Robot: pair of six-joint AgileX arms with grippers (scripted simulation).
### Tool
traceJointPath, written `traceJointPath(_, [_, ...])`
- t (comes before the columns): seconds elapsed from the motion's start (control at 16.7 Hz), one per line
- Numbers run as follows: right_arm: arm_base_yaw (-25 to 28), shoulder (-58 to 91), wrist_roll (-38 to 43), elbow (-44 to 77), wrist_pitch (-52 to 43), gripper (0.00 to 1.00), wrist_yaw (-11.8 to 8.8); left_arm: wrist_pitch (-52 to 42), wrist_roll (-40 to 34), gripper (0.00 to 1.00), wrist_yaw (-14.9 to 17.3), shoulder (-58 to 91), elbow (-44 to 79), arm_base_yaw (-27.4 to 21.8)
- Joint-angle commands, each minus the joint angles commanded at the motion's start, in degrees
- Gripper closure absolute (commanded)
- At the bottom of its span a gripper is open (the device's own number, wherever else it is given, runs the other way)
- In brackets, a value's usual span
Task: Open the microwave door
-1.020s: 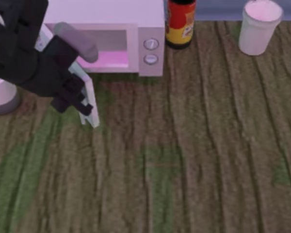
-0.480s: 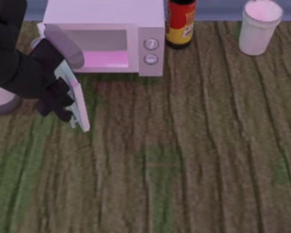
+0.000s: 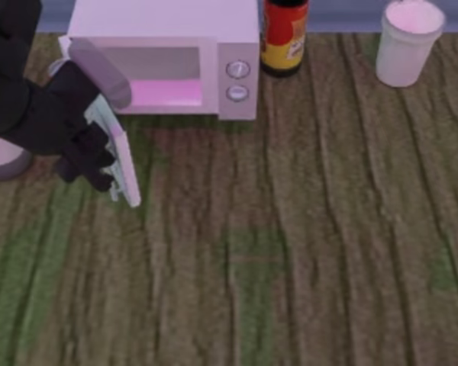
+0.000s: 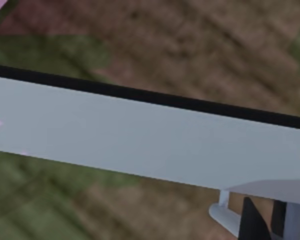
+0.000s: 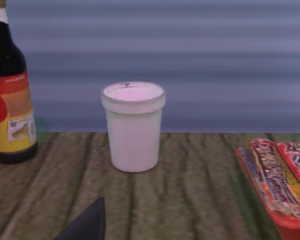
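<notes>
One microwave (image 3: 164, 46) stands at the table's far left, its door (image 3: 120, 156) swung wide open. The left gripper (image 3: 107, 169) is closed on the door's outer edge. Two white cups: one (image 3: 407, 42) far right, one (image 3: 1, 156) half hidden under the left arm. One bottle (image 3: 284, 36), its top cut off.

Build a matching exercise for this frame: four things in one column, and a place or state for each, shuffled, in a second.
Things:
1. microwave door
2. dark bottle with the red and yellow label
3. white cup
4. left hand

Places or states:
A. at the far right of the table, standing alone
B. swung out from the microwave, cavity showing
C. at the door's outer end
D. just right of the microwave's knob panel

Pairs: 1-B, 2-D, 3-A, 4-C
</notes>
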Motion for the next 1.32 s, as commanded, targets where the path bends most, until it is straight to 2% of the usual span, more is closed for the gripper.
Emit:
traceJointPath(1.08, [0.0,0.0,0.0,0.0,0.0,0.0,0.0,-0.1,0.2,1.0,0.2,0.2,-0.1,0.0])
traceJointPath(1.32, [0.0,0.0,0.0,0.0,0.0,0.0,0.0,-1.8,4.6,1.0,1.6,0.3,0.5,1.8])
